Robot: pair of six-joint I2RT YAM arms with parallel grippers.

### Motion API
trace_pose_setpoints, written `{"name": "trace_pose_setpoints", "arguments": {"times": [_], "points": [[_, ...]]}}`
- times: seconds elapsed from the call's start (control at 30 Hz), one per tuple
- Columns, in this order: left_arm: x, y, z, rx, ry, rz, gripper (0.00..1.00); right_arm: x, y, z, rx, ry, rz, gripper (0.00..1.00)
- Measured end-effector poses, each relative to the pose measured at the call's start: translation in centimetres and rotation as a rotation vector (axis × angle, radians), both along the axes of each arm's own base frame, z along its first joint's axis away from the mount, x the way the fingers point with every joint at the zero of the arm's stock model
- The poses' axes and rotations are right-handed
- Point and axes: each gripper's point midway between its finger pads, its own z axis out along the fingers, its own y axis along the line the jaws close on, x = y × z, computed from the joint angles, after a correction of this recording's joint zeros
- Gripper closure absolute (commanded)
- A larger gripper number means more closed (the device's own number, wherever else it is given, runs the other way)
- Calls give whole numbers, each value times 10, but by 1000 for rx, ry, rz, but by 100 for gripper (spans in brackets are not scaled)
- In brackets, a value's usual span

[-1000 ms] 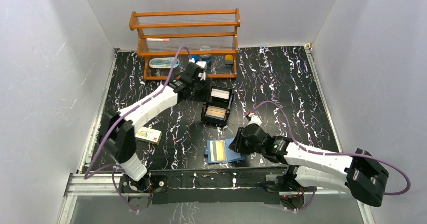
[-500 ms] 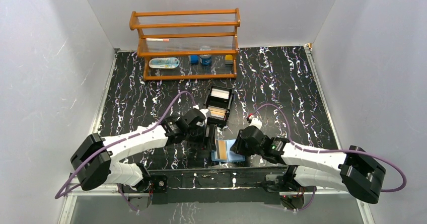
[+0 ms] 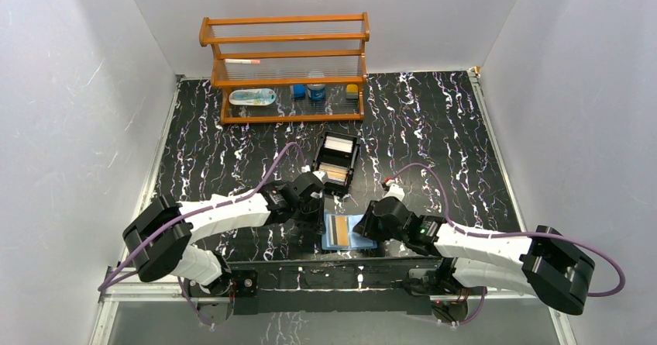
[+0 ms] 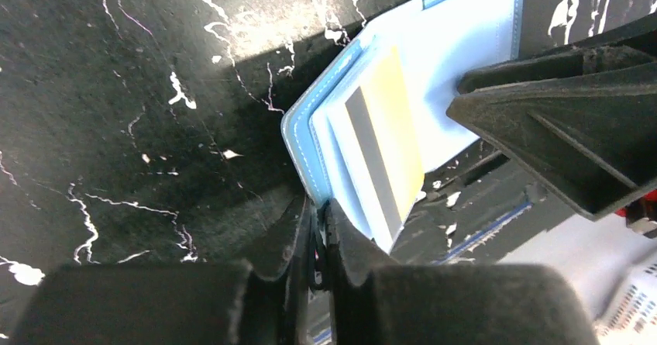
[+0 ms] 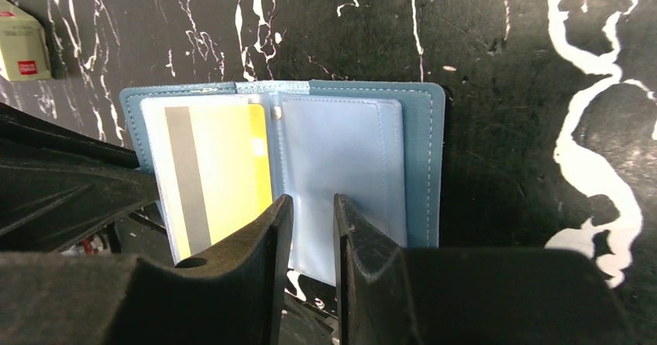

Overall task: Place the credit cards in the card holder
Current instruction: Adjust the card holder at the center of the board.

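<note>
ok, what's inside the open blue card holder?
Blue card holder: a yellow card with a grey stripe on its left page; right clear sleeve looks empty. Anything under the card is covered.

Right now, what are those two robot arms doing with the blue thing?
They are working on an open blue wallet. A yellow card lies on its left half. The right gripper is over the clear sleeve beside the card, and the left gripper, nearly closed, sits at the wallet's edge.

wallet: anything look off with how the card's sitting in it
Nothing is clearly wrong. The card lies stripe-up on the open wallet's left half, roughly square to it; whether it sits in a slot is unclear. No bends or tears show.
</note>
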Motion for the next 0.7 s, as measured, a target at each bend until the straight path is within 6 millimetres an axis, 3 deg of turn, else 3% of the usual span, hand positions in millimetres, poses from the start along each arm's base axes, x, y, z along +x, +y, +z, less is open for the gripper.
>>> {"name": "trace_pose_setpoints", "arguments": {"times": [0.1, 0.33, 0.47, 0.57, 0.7], "points": [[3, 9, -3, 41, -20, 17, 100, 0, 2, -1, 27, 5, -7, 67], [7, 24, 24, 33, -109, 25, 100, -4, 17, 2, 52, 32, 38, 63], [4, 30, 24, 52, -106, 19, 100, -2, 24, 11, 8, 30, 87, 60], [2, 35, 21, 75, -96, 15, 100, 7, 36, 35, -10, -18, 141, 57], [-1, 39, 26, 71, -94, 15, 100, 32, 55, 85, -11, -177, 196, 56]]}}
